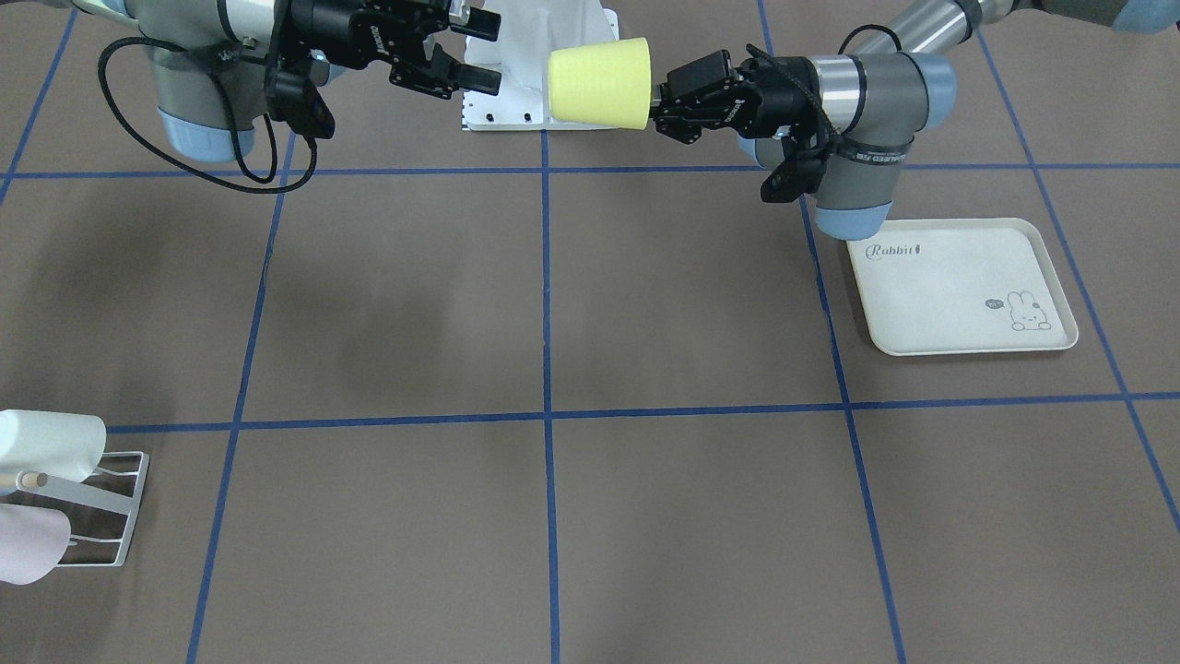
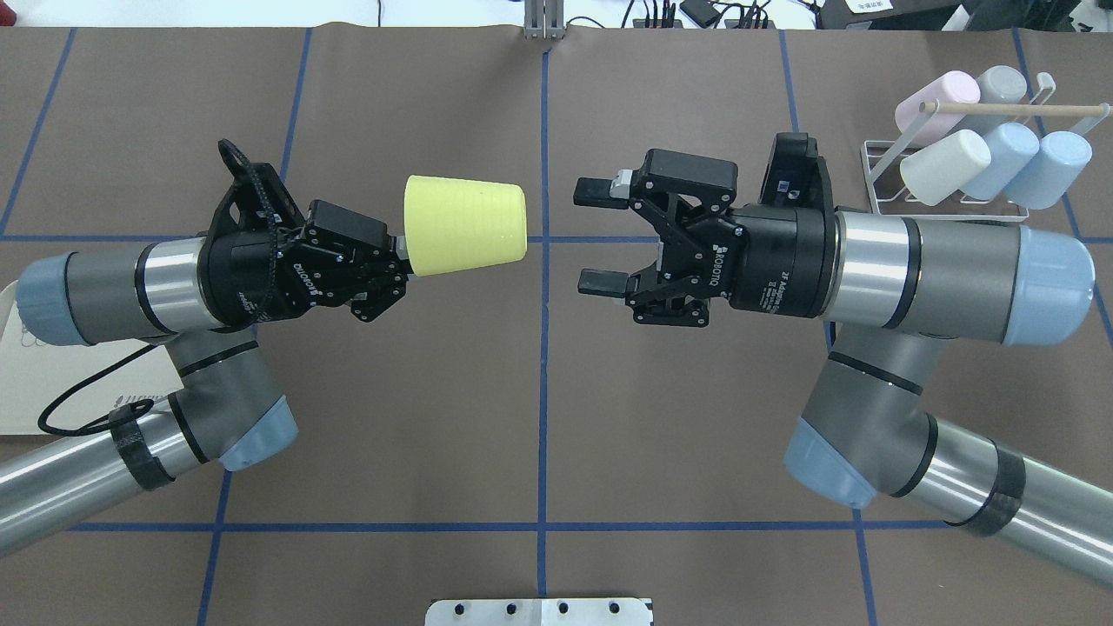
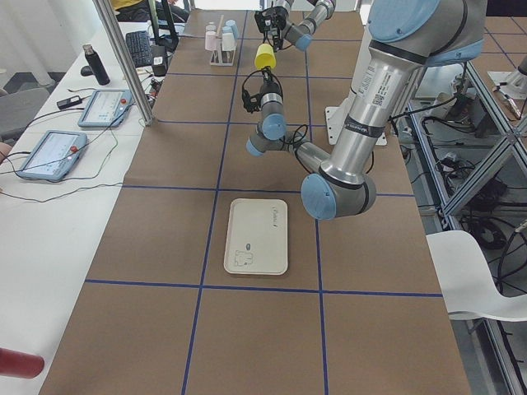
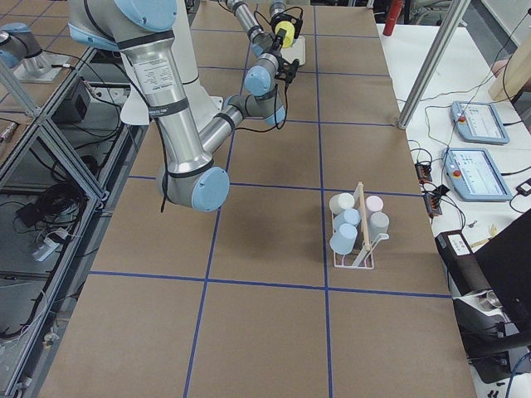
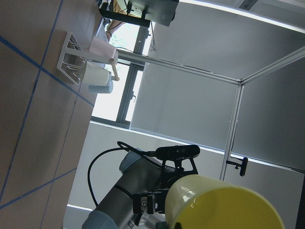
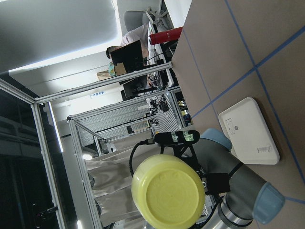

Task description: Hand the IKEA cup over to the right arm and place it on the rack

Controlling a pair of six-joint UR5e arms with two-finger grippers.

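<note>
A long table (image 2: 539,417) covered in brown paper, marked into squares by blue tape lines (image 1: 546,369), fills the middle. Along its left side in the exterior left view runs a white bench (image 3: 33,222) with two control tablets (image 3: 51,154) and a dark bottle (image 3: 96,64), a silver frame post (image 3: 123,58) rising beside it. A white chair (image 3: 482,284) stands at the near right. Grey wall panels (image 5: 190,90) and a bright window (image 5: 107,107) lie far off
</note>
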